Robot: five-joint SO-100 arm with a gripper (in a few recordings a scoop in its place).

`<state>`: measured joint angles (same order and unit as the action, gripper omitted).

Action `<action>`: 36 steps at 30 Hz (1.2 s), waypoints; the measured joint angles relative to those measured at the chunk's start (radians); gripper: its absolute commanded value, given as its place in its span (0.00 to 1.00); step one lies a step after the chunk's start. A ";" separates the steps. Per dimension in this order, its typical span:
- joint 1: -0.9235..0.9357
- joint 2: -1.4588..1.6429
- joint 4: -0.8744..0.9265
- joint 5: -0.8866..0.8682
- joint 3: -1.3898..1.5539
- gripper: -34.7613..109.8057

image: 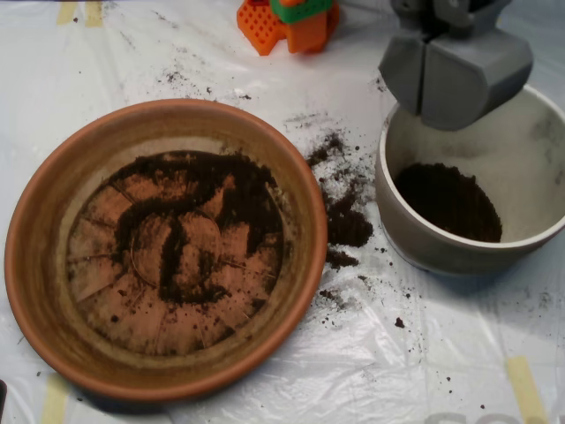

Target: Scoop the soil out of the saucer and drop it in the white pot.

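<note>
The terracotta saucer (pixel 53 265) fills the left half of the overhead view. Dark soil (pixel 190 230) lies smeared in thin streaks over its ridged base, with bare clay between them. The white pot (pixel 415 243) stands at the right, and a heap of soil (pixel 448 200) sits at its bottom. My grey scoop (pixel 425 75) hangs above the pot's upper left rim. Its two shells meet along a closed seam. What is inside the scoop is hidden.
Spilled soil (pixel 344 216) is strewn on the white plastic sheet between saucer and pot. An orange and green block object (pixel 290 22) stands at the top edge. Yellow tape strips (pixel 527 389) hold the sheet down at the lower right.
</note>
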<state>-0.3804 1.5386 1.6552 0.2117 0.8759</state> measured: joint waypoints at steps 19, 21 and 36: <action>-0.006 -0.100 0.121 -0.017 -0.132 0.48; 0.009 -0.100 0.121 -0.031 -0.132 0.48; 0.492 0.091 -0.066 -0.144 0.325 0.52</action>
<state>0.1120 1.6291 1.5892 0.0675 1.2011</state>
